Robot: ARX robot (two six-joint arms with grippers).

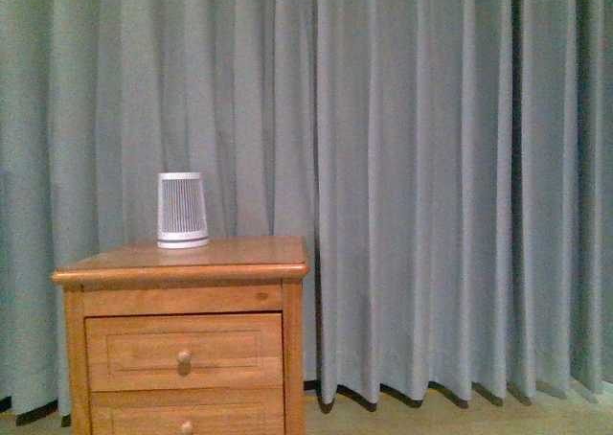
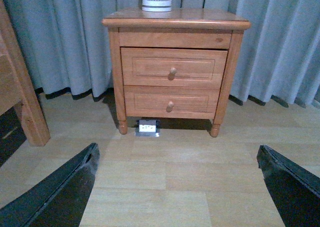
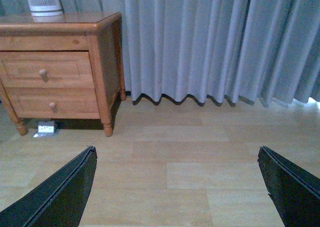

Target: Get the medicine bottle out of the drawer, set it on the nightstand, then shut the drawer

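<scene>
The honey-brown nightstand (image 1: 182,263) stands at the lower left of the front view, before a grey curtain. Its upper drawer (image 1: 184,351) is shut, with one round knob; the drawer also shows in the left wrist view (image 2: 173,67) and the right wrist view (image 3: 45,69). The nightstand shows whole in the left wrist view (image 2: 175,24) and partly in the right wrist view (image 3: 60,22). The medicine bottle is hidden. My left gripper (image 2: 177,187) is open and empty over the floor, well short of the nightstand. My right gripper (image 3: 177,187) is open and empty, to the nightstand's right. Neither arm shows in the front view.
A white tapered device with dark slats (image 1: 182,210) stands on the nightstand's top. The lower drawer (image 2: 170,102) is shut. A small floor socket (image 2: 148,128) lies under the nightstand. Another wooden piece of furniture (image 2: 20,97) stands to the left. The floor is pale wood.
</scene>
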